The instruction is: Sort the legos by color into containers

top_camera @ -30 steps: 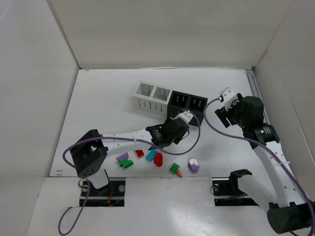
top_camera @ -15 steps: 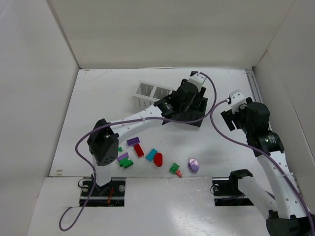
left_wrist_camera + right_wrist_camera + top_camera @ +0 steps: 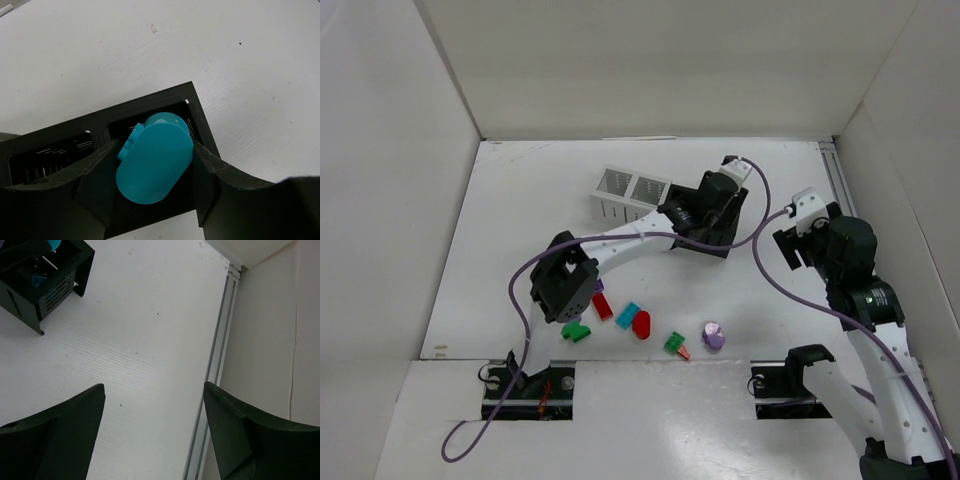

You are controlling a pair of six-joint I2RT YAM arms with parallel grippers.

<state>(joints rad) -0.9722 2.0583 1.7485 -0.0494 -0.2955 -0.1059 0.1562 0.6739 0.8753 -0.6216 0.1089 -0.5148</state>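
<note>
The left gripper [image 3: 154, 172] is clamped on a teal oval [image 3: 156, 159], one finger on each long side of it, and the oval sits tilted just above the mouth of the right end black cup [image 3: 150, 102] of the containers [image 3: 620, 186]. The oval is not touching the cup floor as far as the left wrist view shows. The second black cup [image 3: 47, 150] lies just left of it, and the two white cups [image 3: 632, 188] make up the left half of the row, towards the far side of the table [image 3: 520, 230]. The left arm reaches from its near-left base across to that row.

The right gripper [image 3: 153, 389] hangs with its jaws spread wide and nothing between them, over bare table to the right of the containers, near the rail [image 3: 212, 375] along the right wall. Its camera catches a corner of the black cup with a small teal piece [image 3: 36, 281] lying inside.

The other legos lie loose near the arms' bases: a green brick [image 3: 576, 331] at left, a purple brick [image 3: 598, 287] partly hidden by the left arm, a red brick [image 3: 603, 306], a teal brick [image 3: 627, 315] touching a red oval [image 3: 641, 324], another green brick [image 3: 674, 342] with a tiny red bit [image 3: 683, 352] beside it, and a purple oval [image 3: 714, 335] furthest right
</note>
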